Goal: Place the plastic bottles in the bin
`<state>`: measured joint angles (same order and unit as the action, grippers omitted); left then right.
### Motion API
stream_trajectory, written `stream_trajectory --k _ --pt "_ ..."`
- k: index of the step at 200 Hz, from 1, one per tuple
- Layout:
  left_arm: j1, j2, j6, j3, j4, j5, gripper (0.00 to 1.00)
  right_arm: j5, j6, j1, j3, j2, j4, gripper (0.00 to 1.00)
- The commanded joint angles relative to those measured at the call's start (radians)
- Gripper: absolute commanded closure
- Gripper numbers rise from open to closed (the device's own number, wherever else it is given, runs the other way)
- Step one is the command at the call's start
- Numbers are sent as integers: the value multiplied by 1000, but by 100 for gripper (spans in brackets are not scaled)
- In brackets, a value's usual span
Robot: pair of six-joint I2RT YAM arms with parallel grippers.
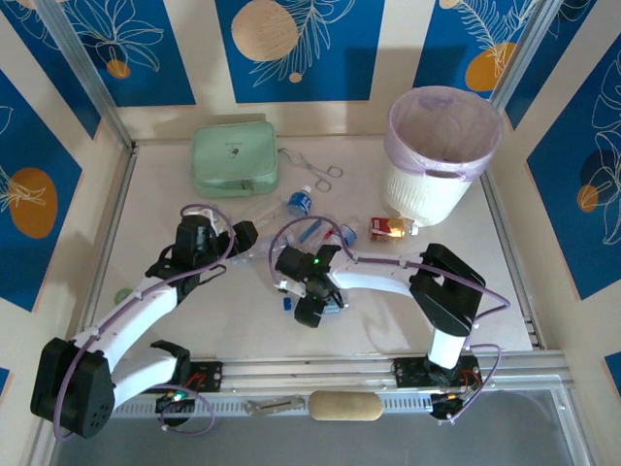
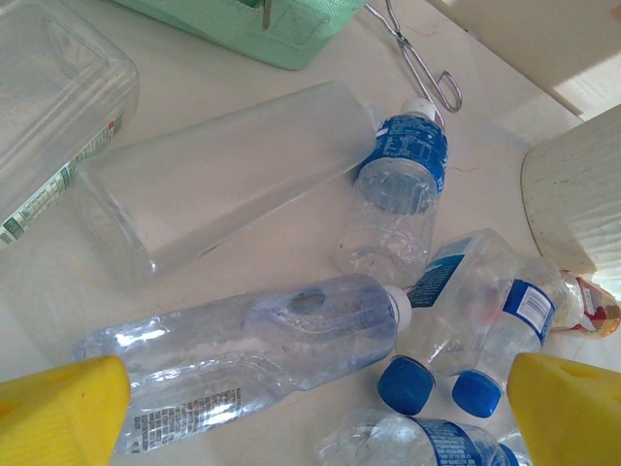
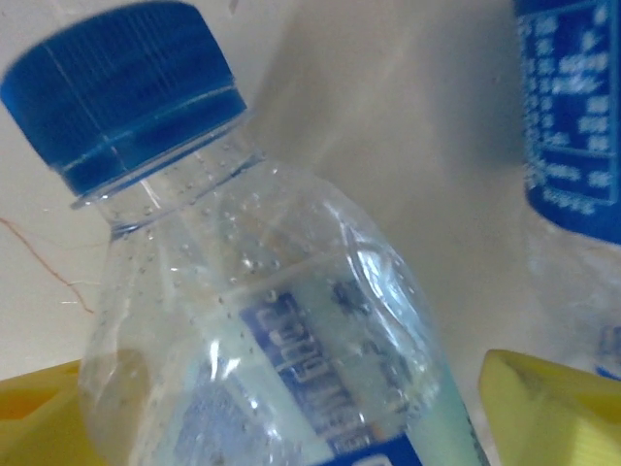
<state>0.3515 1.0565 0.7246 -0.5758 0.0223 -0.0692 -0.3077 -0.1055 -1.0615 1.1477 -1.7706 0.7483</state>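
Observation:
Several clear plastic bottles lie in a heap mid-table. My right gripper [image 1: 316, 305] is low over one; in the right wrist view this blue-capped, blue-labelled bottle [image 3: 262, 320] lies between the yellow fingers [image 3: 548, 408]. The left finger touches it and a gap shows at the right one, so the gripper [image 3: 291, 417] is open. My left gripper [image 1: 208, 243] hovers open over a long clear bottle with a white cap [image 2: 262, 340] and holds nothing. Two blue-capped bottles [image 2: 466, 320] and a blue-labelled one [image 2: 398, 184] lie beyond it. The bin [image 1: 441, 160], white with a lilac bag, stands at the back right.
A mint-green zip case [image 1: 233, 158] sits at the back left, with metal tongs [image 1: 315, 171] beside it. A bottle with a red-and-gold label [image 1: 388, 228] lies at the foot of the bin. A flat clear container [image 2: 223, 180] and a clear tub [image 2: 49, 107] lie left of the heap.

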Motion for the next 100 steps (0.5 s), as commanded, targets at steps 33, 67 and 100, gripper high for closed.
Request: stream_trajectory --k 33,67,100 --pt "-19 -12 4 15 -18 3 1 38 18 -12 -31 20 -19 24" --pt "-21 -9 7 11 -23 -7 1 18 29 -13 -31 -21 -25 31" --pt "-22 -22 6 13 -13 3 1 20 29 -13 -30 -20 -41 34"
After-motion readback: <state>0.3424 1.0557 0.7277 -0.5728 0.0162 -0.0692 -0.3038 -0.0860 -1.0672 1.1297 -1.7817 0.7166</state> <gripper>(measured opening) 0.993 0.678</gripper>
